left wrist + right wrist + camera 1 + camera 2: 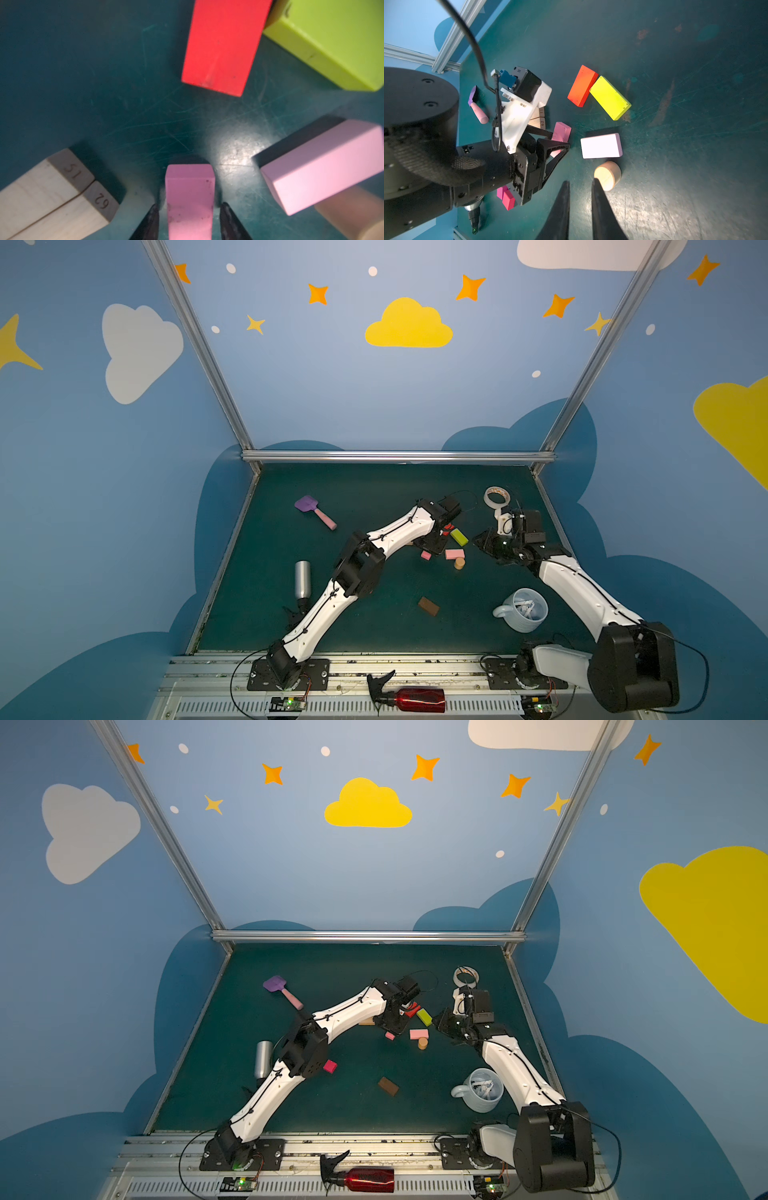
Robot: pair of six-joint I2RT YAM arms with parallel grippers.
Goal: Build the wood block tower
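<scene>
Left wrist view: the left gripper (190, 207) stands over a small pink block (190, 193) lying on the green table (83, 83). Its jaws are parted to either side of the block's long faces, with a thin dark gap showing at each, so no firm hold is evident. Around it lie a red block (222, 45) close against a lime-green block (328, 41), a longer light pink block (324, 164), and two unpainted tan blocks (52, 197) set side by side with numbers marked on their ends. These two may serve as the base; no tower is stacked yet. In both top views this cluster sits right of the table's middle, between its far and near edges. A dark brown block (428, 606) lies apart toward the near edge, and in a top view a magenta square (330, 1066) shows beside the left arm's elbow. Right wrist view: the right gripper (581, 181) hovers near a short tan cylinder (607, 175) standing on end, its jaws narrow and empty. The pieces look like solid wood: light, rigid and square-edged, with smooth matt paint that may slip under a light pinch. The best hold is judged to be across the two flat long sides at mid-length. The cylinder offers only curved sides and would roll if tipped.
</scene>
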